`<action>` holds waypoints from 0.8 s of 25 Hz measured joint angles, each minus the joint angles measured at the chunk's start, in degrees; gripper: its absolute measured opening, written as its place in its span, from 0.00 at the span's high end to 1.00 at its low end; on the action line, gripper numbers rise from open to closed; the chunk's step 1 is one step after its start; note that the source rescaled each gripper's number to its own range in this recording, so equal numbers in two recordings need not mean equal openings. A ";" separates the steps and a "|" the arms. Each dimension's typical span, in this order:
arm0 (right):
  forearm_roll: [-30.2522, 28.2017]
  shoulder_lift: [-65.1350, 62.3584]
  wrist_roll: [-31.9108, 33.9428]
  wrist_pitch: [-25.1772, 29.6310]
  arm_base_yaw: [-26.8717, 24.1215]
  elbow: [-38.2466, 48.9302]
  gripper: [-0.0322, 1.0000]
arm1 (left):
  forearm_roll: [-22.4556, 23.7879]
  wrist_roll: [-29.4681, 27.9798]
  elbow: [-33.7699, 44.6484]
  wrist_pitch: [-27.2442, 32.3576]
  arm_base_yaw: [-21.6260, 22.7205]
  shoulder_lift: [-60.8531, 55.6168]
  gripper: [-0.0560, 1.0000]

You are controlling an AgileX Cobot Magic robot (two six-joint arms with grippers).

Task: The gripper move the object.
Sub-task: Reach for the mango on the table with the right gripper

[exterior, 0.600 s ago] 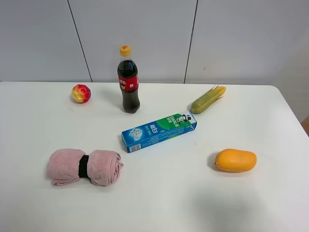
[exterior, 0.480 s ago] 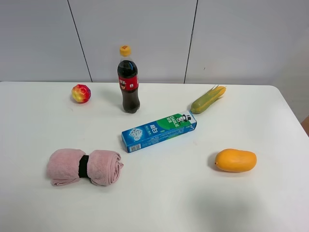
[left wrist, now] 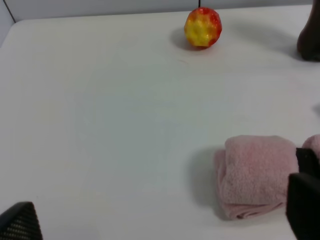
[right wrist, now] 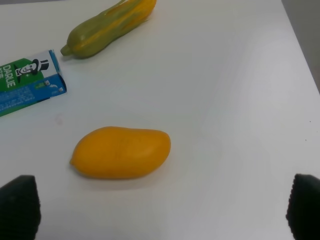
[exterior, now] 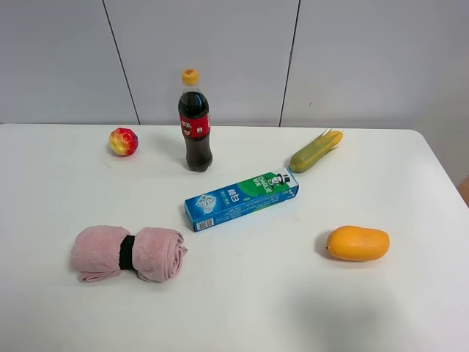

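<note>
The orange-yellow mango point(exterior: 357, 243) lies on the white table point(exterior: 242, 308) at the right, on its side. It also shows in the right wrist view point(right wrist: 121, 152). My right gripper point(right wrist: 162, 212) is open, well above and short of the mango; only its two dark fingertips point(right wrist: 19, 207) show, wide apart. My left gripper point(left wrist: 160, 222) is open too, with one fingertip point(left wrist: 20, 222) in each lower corner of its view, over the table near the pink towel point(left wrist: 257, 175). Neither arm shows in the exterior high view.
A green-blue toothpaste box point(exterior: 241, 199) lies mid-table, a corn cob point(exterior: 316, 151) behind it at right, a cola bottle point(exterior: 195, 122) at the back, a red-yellow ball point(exterior: 123, 141) at back left, and a rolled pink towel point(exterior: 128, 253) at front left.
</note>
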 joint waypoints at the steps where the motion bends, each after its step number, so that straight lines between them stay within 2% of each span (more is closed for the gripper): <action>1: 0.00 0.00 0.00 0.00 0.00 0.00 0.00 | 0.00 0.00 0.00 0.00 0.00 0.00 0.00; 20: 0.00 0.00 0.35 0.00 0.00 0.00 0.00 | 0.00 0.00 0.00 0.00 0.00 0.00 0.00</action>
